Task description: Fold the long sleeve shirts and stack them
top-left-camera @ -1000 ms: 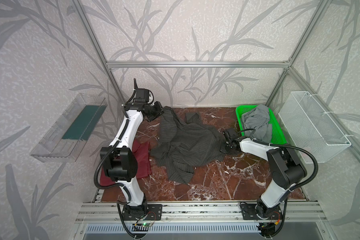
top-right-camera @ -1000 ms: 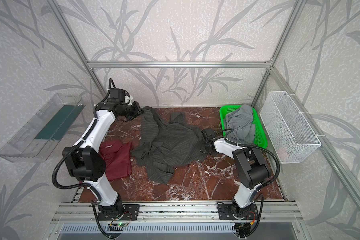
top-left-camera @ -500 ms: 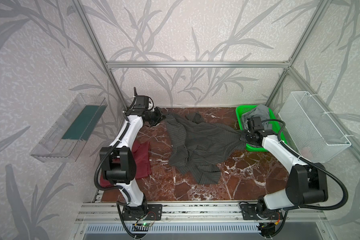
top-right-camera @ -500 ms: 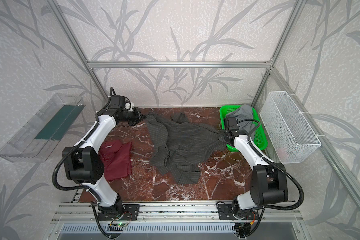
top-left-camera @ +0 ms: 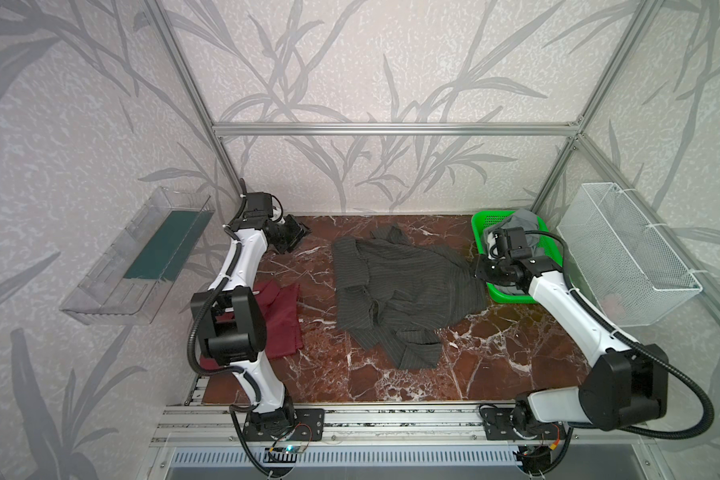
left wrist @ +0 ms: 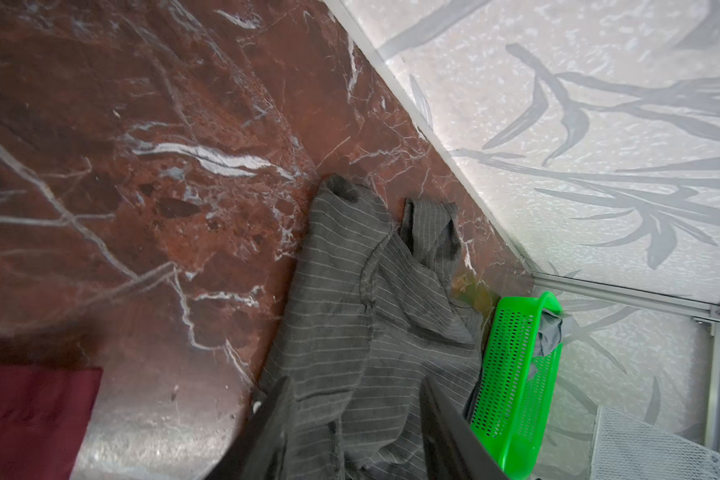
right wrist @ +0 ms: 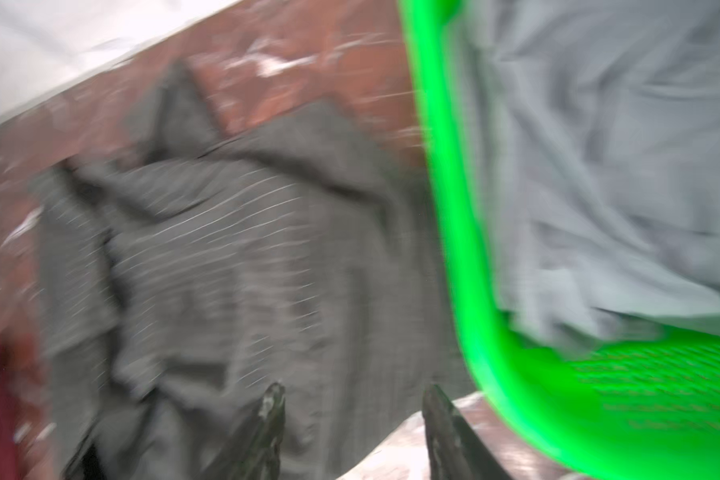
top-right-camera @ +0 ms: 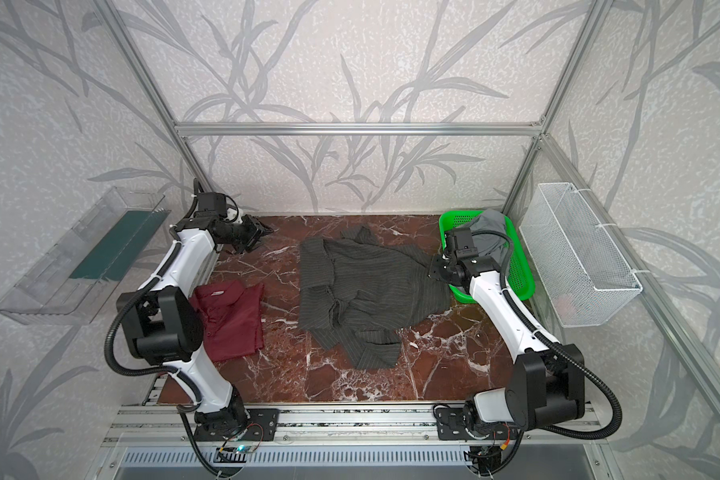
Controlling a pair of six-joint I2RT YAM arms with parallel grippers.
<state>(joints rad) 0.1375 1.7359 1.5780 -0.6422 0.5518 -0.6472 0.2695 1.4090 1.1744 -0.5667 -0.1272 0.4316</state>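
Observation:
The charcoal pinstriped long sleeve shirt (top-left-camera: pixel 400 291) (top-right-camera: pixel 366 286) lies spread and rumpled across the middle of the marble table in both top views. The maroon shirt (top-left-camera: pixel 281 320) (top-right-camera: pixel 231 320) lies folded at the left, partly behind my left arm. My left gripper (top-left-camera: pixel 294 235) (top-right-camera: pixel 260 232) (left wrist: pixel 354 399) hovers open at the back left, clear of the pinstriped shirt (left wrist: pixel 371 311). Over that shirt's right edge, my right gripper (top-left-camera: pixel 476 272) (top-right-camera: pixel 431 272) (right wrist: pixel 353 399) is open beside the basket. Its wrist view is blurred; striped cloth (right wrist: pixel 225 257) lies below its jaws.
A green basket (top-left-camera: pixel 506 294) (top-right-camera: pixel 466 296) (left wrist: pixel 512 374) (right wrist: pixel 454 208) at the back right holds a light grey garment (top-left-camera: pixel 524 220) (right wrist: pixel 599 166). A white wire basket (top-left-camera: pixel 624 257) hangs on the right wall. On the left wall is a clear tray (top-left-camera: pixel 142 257).
Both grippers pulled the pinstriped shirt wide, then opened and let it go; it now lies flatter and further right. The right arm swung from mid-table to the basket.

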